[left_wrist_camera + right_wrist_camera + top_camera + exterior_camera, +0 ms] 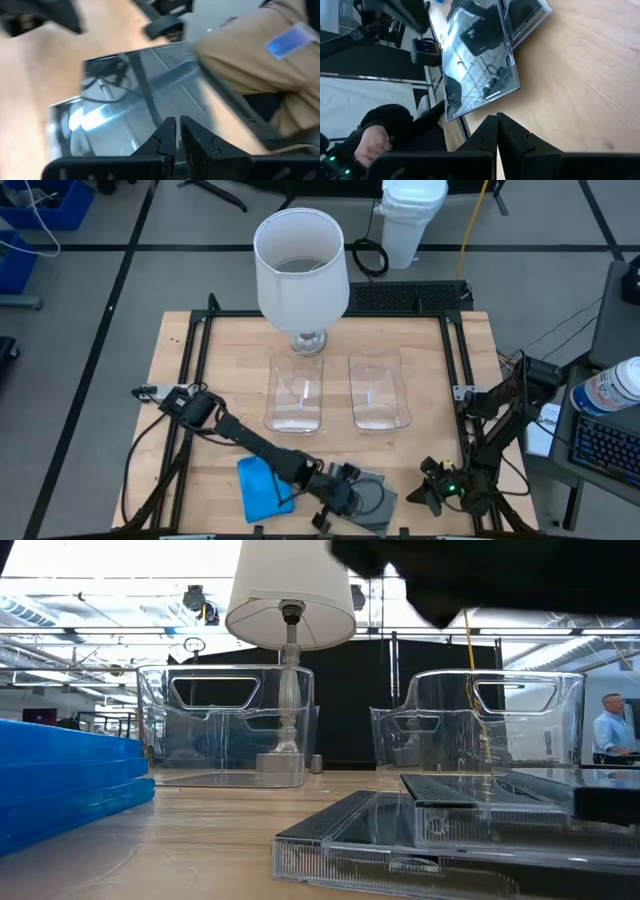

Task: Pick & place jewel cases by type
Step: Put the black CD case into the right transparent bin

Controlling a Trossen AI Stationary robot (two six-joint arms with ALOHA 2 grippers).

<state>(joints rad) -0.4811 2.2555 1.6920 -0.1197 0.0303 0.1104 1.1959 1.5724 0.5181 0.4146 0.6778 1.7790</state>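
Observation:
Several smoky grey jewel cases lie overlapped flat on the table near its near edge, and show up close in the low view. A stack of bright blue cases rests to their left. My left gripper is shut and stands over the top grey case, fingertips together. My right gripper is shut and waits over bare wood right of the grey cases. My left gripper points its shut fingers slanting down at the clear lid of the top grey case. The tips do not touch it. The case lies flat on the table.
Two clear trays stand side by side at mid-table. A white-shaded lamp stands behind the left one. A black frame borders the table. A person's tan trouser leg and hand are near the table's near edge.

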